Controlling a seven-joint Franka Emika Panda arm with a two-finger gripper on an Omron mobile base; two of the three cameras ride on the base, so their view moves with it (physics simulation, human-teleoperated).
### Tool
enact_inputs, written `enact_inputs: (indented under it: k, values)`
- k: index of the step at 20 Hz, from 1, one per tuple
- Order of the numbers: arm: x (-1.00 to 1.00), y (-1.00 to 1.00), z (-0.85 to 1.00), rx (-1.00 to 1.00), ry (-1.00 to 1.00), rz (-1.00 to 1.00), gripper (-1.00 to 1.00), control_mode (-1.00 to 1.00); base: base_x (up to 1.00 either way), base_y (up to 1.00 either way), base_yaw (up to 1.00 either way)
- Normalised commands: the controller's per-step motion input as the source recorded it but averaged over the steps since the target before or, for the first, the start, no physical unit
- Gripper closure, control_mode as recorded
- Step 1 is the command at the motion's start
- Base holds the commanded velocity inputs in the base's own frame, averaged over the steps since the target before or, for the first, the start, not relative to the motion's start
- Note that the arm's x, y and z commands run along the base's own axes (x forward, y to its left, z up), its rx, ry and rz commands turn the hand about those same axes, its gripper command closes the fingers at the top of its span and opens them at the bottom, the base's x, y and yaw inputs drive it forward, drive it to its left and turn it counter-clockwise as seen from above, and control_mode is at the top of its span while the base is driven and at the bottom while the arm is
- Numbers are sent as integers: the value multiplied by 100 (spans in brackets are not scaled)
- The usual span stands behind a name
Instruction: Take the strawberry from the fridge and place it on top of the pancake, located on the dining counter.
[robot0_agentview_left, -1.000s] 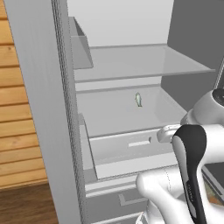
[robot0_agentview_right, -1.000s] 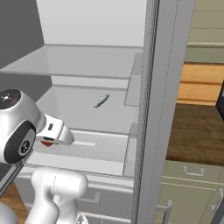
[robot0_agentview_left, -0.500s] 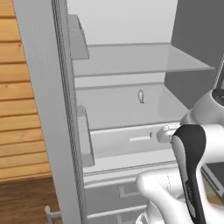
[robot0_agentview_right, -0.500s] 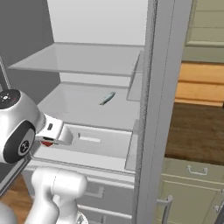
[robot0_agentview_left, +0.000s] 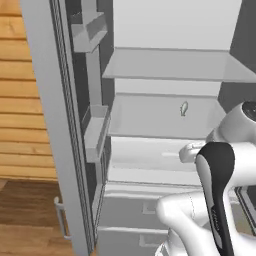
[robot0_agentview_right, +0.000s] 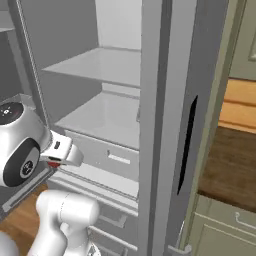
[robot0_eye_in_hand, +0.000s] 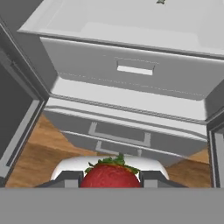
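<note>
Between finger tips at bottom of hand view: strawberry (robot0_eye_in_hand: 110, 175), one, clamped in gripper (robot0_eye_in_hand: 110, 178), leaf crown up, already outside fridge (robot0_eye_in_hand: 131, 70). Fridge interior ahead of and above gripper; carrying fruit to pancake calls for moving away from it. Pale slim object (robot0_agentview_left: 183, 108): one, on shelf. Drawers (robot0_eye_in_hand: 117, 135): three.
</note>
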Motion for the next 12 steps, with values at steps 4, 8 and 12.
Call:
enact_inputs:
  k: [4,8,12]
  values:
    - [0,0,0,0,0,0,100,100,-77,-14,52]
    - [0,0,0,0,0,0,100,100,-88,0,47]
    - [0,0,0,0,0,0,100,100,-82,0,45]
